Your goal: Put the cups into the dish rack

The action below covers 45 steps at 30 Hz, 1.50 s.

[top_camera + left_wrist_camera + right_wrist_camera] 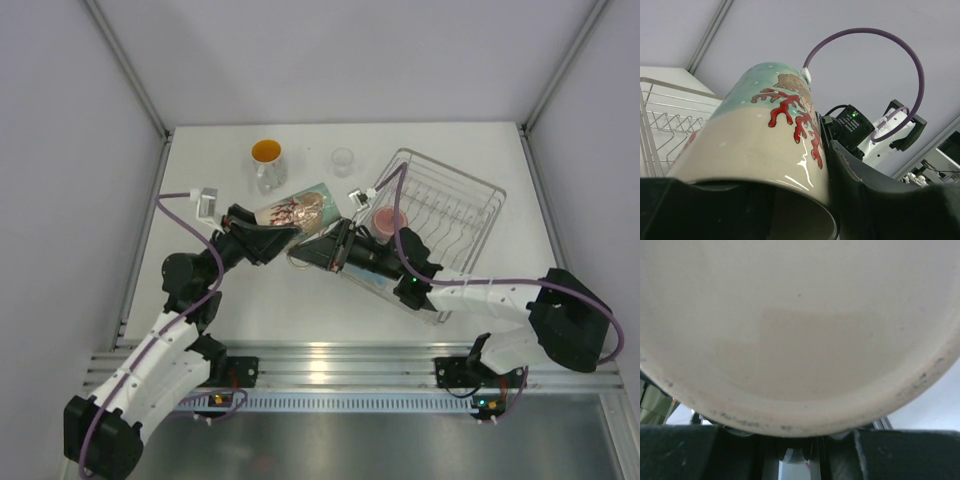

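My left gripper (283, 230) is opening at the rim of the cream patterned mug (298, 211), which is tilted above the table. One finger is inside the mouth and one finger (865, 200) is outside. The mug (760, 145) has red coral and teal on it. My right gripper (308, 254) is nearly shut at the mug's bare cream base (800, 330), which fills the right wrist view. The dish rack (470, 200) stands at the right with a pink cup (388, 221) in it. An orange-inside mug (267, 162) and a clear glass (343, 160) stand at the back.
The right forearm (470, 295) lies across the near corner of the rack, with a pale blue shape (385, 286) under it. The rack's wires (670, 115) show at the left of the left wrist view. White walls enclose the table.
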Each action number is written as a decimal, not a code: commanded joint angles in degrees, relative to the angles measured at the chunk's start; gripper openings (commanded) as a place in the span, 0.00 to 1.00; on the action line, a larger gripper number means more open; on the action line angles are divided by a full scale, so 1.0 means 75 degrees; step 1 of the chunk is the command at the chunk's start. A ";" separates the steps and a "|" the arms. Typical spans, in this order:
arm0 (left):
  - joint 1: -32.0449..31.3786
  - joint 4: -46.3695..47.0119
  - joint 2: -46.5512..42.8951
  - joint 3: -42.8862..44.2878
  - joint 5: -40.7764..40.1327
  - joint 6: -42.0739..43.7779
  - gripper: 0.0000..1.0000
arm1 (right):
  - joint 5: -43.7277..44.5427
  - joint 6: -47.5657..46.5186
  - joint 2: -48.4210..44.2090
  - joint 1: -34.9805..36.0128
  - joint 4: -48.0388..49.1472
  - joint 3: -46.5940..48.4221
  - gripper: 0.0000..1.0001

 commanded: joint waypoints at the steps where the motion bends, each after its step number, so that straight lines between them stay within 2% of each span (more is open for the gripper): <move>1: -0.0029 0.0289 0.0003 -0.0060 0.0154 -0.0010 0.50 | 0.0294 -0.0136 -0.0806 -0.0139 0.1427 -0.0045 0.00; 10: -0.0052 0.0289 0.0132 -0.0026 0.0119 -0.0033 0.65 | 0.0471 -0.0019 -0.1240 -0.0526 0.1451 -0.0572 0.00; 15: -0.0064 0.0289 0.0214 -0.0002 0.0154 -0.0103 0.72 | 0.0518 -0.0031 -0.1743 -0.0959 0.0925 -0.0877 0.00; 17: -0.0052 0.0289 0.0226 -0.0014 0.0142 -0.0104 0.98 | 0.0518 -0.0008 -0.1908 -0.1169 0.0865 -0.1087 0.00; 24: -0.0052 0.0289 0.0238 -0.0060 0.0177 -0.0115 0.98 | 0.0599 -0.0253 -0.2938 -0.1861 -0.0153 -0.1545 0.00; 29: -0.0052 0.0031 0.0132 -0.0060 0.0072 0.0083 0.98 | 0.1243 -0.1164 -0.4120 -0.2108 -0.2506 -0.1628 0.00; 35: -0.0064 -0.0227 0.0074 -0.0072 -0.0068 0.0318 0.98 | 0.2626 -0.2127 -0.5410 -0.2120 -0.5154 -0.1440 0.00; 45: -0.0064 -0.0531 -0.0195 -0.0119 -0.0186 0.0588 0.98 | 0.4548 -0.2703 -0.6455 -0.2108 -0.7816 -0.1112 0.00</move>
